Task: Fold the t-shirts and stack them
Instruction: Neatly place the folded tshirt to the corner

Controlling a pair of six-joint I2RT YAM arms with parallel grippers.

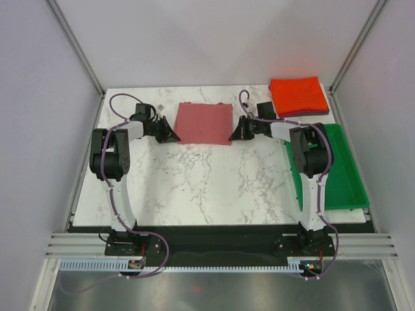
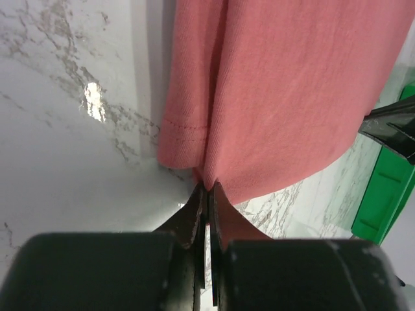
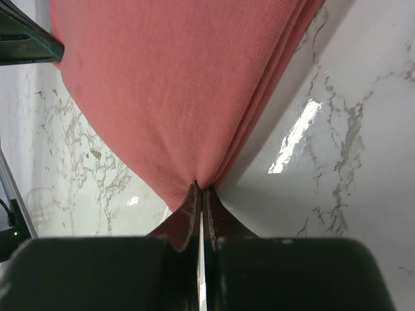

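The dusty rose-red t-shirt [image 1: 205, 123] is folded to a square at the back middle of the table. My left gripper [image 1: 172, 136] is shut on its near left corner, seen in the left wrist view [image 2: 206, 184] pinching the cloth [image 2: 279, 97]. My right gripper [image 1: 234, 136] is shut on its near right corner, pinching the cloth [image 3: 162, 91] between the tips [image 3: 200, 188]. The bright orange-red t-shirt [image 1: 297, 95] lies folded at the back right, on top of a darker folded piece [image 1: 305, 113] whose edge shows beneath it.
The green plastic tray [image 1: 347, 175] lies along the right edge of the table beside the right arm; it also shows in the left wrist view [image 2: 382, 194]. White marble table surface [image 1: 194, 188] lies in front of the shirt. Enclosure walls stand at the back, left and right.
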